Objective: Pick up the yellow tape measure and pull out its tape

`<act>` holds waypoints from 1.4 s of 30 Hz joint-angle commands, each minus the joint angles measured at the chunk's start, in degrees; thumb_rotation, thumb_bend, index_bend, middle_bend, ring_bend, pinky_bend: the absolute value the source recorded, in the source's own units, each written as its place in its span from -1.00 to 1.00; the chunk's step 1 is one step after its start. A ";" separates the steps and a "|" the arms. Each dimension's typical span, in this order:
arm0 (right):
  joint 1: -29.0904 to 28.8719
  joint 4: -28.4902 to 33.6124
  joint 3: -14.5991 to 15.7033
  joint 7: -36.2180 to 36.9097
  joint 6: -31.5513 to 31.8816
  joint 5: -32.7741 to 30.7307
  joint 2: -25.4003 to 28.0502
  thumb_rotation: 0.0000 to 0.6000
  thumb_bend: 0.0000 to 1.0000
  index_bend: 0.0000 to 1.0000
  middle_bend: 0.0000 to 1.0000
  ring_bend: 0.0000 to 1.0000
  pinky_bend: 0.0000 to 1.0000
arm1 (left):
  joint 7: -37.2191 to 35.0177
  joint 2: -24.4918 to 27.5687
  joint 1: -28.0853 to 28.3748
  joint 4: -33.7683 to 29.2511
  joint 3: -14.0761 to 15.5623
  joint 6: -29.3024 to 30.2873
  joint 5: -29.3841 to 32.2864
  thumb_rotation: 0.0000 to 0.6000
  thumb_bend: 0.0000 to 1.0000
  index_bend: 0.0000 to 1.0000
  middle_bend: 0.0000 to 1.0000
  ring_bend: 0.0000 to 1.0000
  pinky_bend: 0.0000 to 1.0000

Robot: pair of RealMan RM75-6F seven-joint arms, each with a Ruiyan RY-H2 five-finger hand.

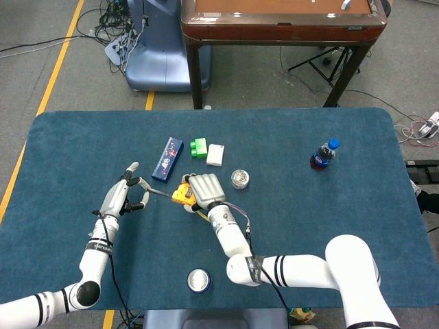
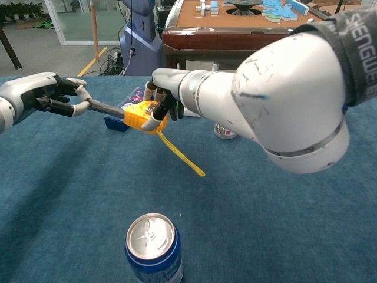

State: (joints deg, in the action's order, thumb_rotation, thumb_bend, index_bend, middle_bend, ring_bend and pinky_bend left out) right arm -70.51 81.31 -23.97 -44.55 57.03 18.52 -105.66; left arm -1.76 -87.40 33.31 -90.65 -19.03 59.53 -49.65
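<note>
The only legible writing is part of a word, "SHENGWE", in white capitals on the black band point(image 2: 360, 41) around the right arm; the print on the dark blue rectangular box point(image 1: 167, 158) is too small to read. The right robot hand point(image 1: 206, 190) grips the yellow plastic tape measure point(image 2: 143, 116) above the blue-carpeted table point(image 1: 343, 205), near its middle, with fingers closed over the case. A dark strip of tape point(image 2: 107, 108) runs from the case to the left robot hand point(image 2: 44, 95), which pinches its end between fingertips. A yellow strap point(image 2: 180, 155) hangs from the case. On the table lie one box, one green toy brick point(image 1: 198, 147), one white block point(image 1: 215, 155), one small round silver tin point(image 1: 239, 179), one blue-capped dark soda bottle point(image 1: 322, 155) and one blue drinks can with a silver top point(image 2: 153, 247).
</note>
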 commanded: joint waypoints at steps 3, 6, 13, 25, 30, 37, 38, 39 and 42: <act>1.60 2.91 1.76 0.69 -0.96 0.91 3.27 1.00 0.47 0.40 0.34 0.24 -0.14 | -1.11 0.65 -1.39 -0.13 0.86 1.28 -1.64 1.00 0.04 0.08 -0.97 -1.00 -1.00; 2.75 5.40 3.14 1.21 -1.66 1.90 5.82 1.00 0.47 0.41 0.34 0.24 -0.14 | -2.03 0.90 -2.26 -0.07 1.25 2.22 -2.98 1.00 0.04 0.07 -0.96 -1.00 -1.00; 7.00 12.56 6.96 4.21 -1.49 5.96 12.57 1.00 0.47 0.42 0.35 0.25 -0.14 | -3.13 2.13 -3.62 -1.02 2.00 3.36 -5.64 1.00 0.03 0.05 -0.95 -1.00 -1.00; 17.06 24.73 14.72 11.31 2.92 18.05 24.73 1.00 0.47 0.42 0.36 0.26 -0.14 | -3.43 3.57 -5.48 -3.56 3.25 5.65 -9.26 1.00 0.03 0.02 -0.95 -1.00 -1.00; 21.17 27.05 17.64 15.01 3.66 22.32 28.56 1.00 0.47 0.42 0.36 0.26 -0.14 | -3.47 4.46 -6.22 -3.87 3.81 5.89 -9.83 1.00 0.03 0.01 -0.95 -1.00 -1.00; 26.67 29.34 20.65 20.05 5.52 28.74 33.00 1.00 0.47 0.42 0.36 0.27 -0.14 | -4.60 5.95 -7.56 -4.06 4.07 6.35 -10.25 1.00 0.03 0.00 -0.95 -1.00 -1.00; 27.10 29.45 20.89 20.31 5.65 29.30 33.39 1.00 0.47 0.43 0.36 0.27 -0.14 | -4.66 6.08 -7.62 -4.06 4.06 6.31 -10.25 1.00 0.03 0.00 -0.95 -1.00 -1.00; 27.63 29.67 21.12 20.72 5.71 29.78 33.90 1.00 0.47 0.43 0.36 0.27 -0.14 | -4.82 6.20 -7.69 -4.06 4.00 6.26 -10.25 1.00 0.03 0.00 -0.95 -1.00 -1.00; 28.58 29.99 21.15 21.57 5.89 30.78 34.89 1.00 0.47 0.43 0.36 0.27 -0.14 | -4.99 6.45 -7.86 -3.96 3.93 6.20 -10.24 1.00 0.03 0.00 -0.95 -1.00 -1.00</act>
State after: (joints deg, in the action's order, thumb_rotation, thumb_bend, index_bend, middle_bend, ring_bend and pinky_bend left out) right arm -42.24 111.13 -2.94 -23.22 62.78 48.99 -71.07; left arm -6.75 -80.94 25.45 -94.62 -15.10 65.74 -59.89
